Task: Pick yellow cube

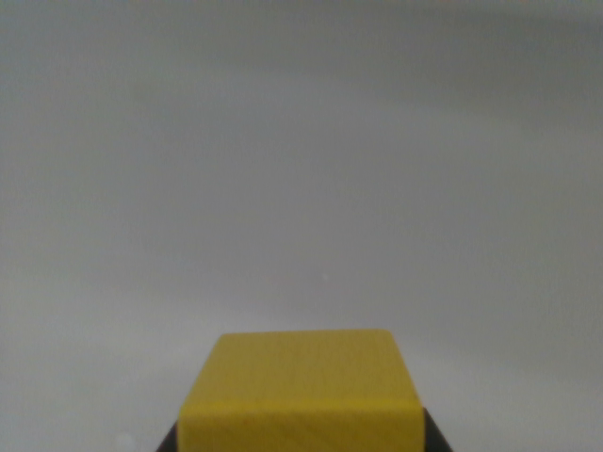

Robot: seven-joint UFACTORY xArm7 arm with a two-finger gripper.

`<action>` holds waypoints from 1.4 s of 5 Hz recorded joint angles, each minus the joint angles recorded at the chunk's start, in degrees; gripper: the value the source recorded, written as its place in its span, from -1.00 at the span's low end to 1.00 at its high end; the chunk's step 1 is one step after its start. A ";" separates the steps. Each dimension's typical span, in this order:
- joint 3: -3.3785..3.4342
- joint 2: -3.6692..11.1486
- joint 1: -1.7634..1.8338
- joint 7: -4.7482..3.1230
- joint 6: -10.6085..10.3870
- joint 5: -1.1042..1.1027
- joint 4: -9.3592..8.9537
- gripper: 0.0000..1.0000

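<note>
A yellow cube (301,391) fills the wrist view at six o'clock, cut off by the bottom edge. Dark gripper (301,443) fingers (168,441) press against its two lower sides, clamped on it. Behind lies a plain grey surface (301,169).

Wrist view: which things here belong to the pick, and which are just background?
Part of the job:
- yellow cube, at the bottom centre of the frame
- claw, only dark tips showing at the cube's lower corners; it grips the cube

Just there:
- plain grey surface, filling the rest of the view; nothing else lies on it
</note>
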 joint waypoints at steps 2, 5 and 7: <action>-0.01 -0.78 0.00 0.06 1.96 -0.04 1.18 1.00; -0.02 -1.44 0.00 0.11 3.62 -0.08 2.18 1.00; -0.03 -2.02 0.01 0.15 5.06 -0.11 3.05 1.00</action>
